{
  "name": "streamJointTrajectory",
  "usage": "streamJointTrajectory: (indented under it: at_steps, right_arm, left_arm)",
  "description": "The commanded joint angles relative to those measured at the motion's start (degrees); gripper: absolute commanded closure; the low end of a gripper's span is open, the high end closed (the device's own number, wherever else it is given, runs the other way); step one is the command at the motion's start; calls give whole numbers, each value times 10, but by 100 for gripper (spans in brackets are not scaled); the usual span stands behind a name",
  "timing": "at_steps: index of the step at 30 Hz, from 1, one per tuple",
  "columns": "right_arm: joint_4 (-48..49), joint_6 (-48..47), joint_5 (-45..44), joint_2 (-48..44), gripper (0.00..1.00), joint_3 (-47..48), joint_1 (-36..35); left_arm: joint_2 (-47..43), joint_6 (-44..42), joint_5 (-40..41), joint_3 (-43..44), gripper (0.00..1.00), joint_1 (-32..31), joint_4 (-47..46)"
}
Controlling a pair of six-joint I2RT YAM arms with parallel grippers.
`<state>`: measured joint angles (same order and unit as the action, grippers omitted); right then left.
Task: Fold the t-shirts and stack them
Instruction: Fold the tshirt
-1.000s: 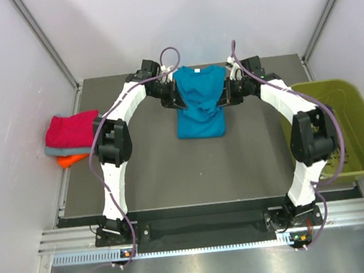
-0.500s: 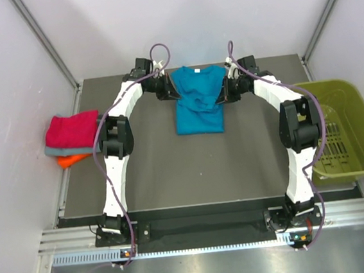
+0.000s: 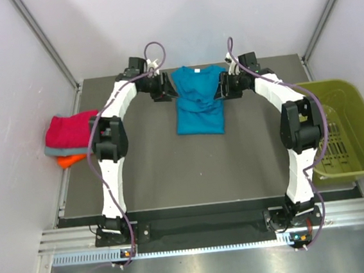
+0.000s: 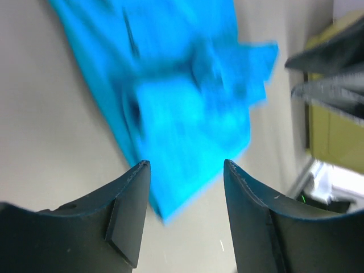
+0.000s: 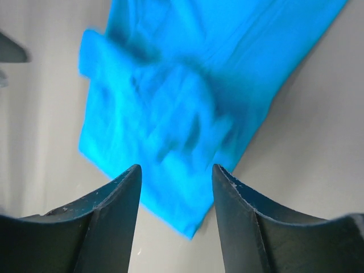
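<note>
Shirt (image 3: 199, 109), teal, lies on table (image 3: 172, 169) toward 12 o'clock, collar at far edge, crease across middle. My left gripper (image 4: 185, 166): jaws now parted, nothing between them; second ago clamped on shirt's 9 o'clock edge. My right gripper (image 5: 176, 169): likewise spread and empty, released 3 o'clock edge. Both sit just beside cloth. Stack at 9 o'clock unchanged: magenta shirt (image 3: 71, 128) atop grey shirt (image 3: 56, 150) atop orange shirt (image 3: 71, 160). Green bin (image 3: 352, 97) at 3 o'clock.
</note>
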<state>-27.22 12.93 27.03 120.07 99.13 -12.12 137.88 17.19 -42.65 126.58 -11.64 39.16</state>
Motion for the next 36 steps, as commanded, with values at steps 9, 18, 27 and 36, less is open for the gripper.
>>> streamJointTrajectory:
  at_steps: [9, 18, 27, 36]
  right_arm:
    - [0, 44, 77, -142, 49, -258, 12]
    - [30, 67, 87, -85, 50, -257, 25]
    - [60, 84, 91, -45, 50, -228, 23]
    - [65, 96, 90, -39, 52, -235, 14]
  left_arm:
    - [-119, -43, -30, -222, 34, 19, 129]
    - [-61, 13, -80, -234, 34, 17, 78]
    - [-39, 36, -91, -233, 34, -11, 51]
    - [-11, 47, -98, -221, 47, -37, 41]
